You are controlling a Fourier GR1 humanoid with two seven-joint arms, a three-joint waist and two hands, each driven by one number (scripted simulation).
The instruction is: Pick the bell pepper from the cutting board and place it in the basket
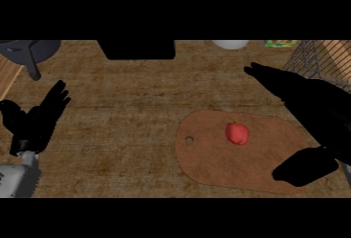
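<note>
Bell pepper (237, 133) mid cutting board (226, 162), uncrowded

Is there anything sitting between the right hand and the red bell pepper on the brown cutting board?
Nothing visible. The red bell pepper lies alone on the brown cutting board, with only bare board between it and the open black right hand.

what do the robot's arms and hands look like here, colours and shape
Both hands are plain black with long, slim fingers and a thumb. The left hand joins a light grey, boxy forearm through a narrower grey wrist. The right hand shows as a large black shape; its forearm is not visible. No cables, markings or sleeves can be made out.
</note>
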